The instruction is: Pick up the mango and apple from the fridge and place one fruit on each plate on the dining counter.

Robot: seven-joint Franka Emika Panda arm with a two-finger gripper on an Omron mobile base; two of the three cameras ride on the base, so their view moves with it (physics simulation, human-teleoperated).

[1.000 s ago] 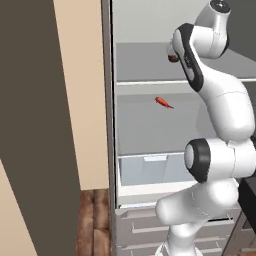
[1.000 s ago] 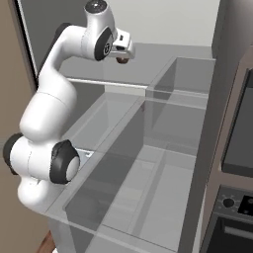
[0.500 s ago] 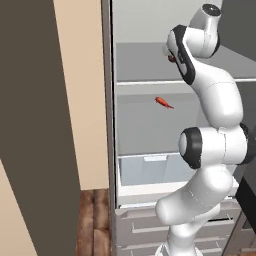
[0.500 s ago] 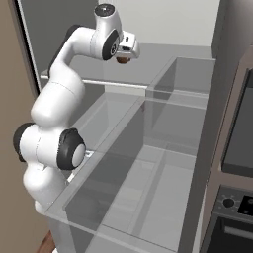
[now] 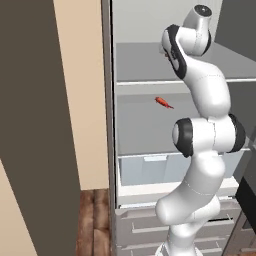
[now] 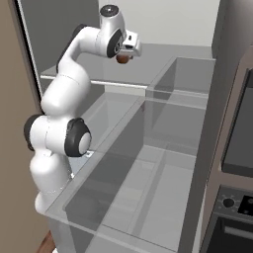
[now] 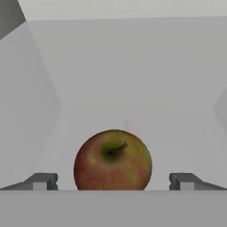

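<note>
The arm has swung upright at the fridge [image 5: 150, 60]; the hand [image 7: 113, 181], fingers apart, straddles the apple [image 7: 113, 159].

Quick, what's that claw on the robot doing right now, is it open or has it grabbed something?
Gripper: open, its two fingertips standing apart on either side of the apple, not yet closed on it.
</note>
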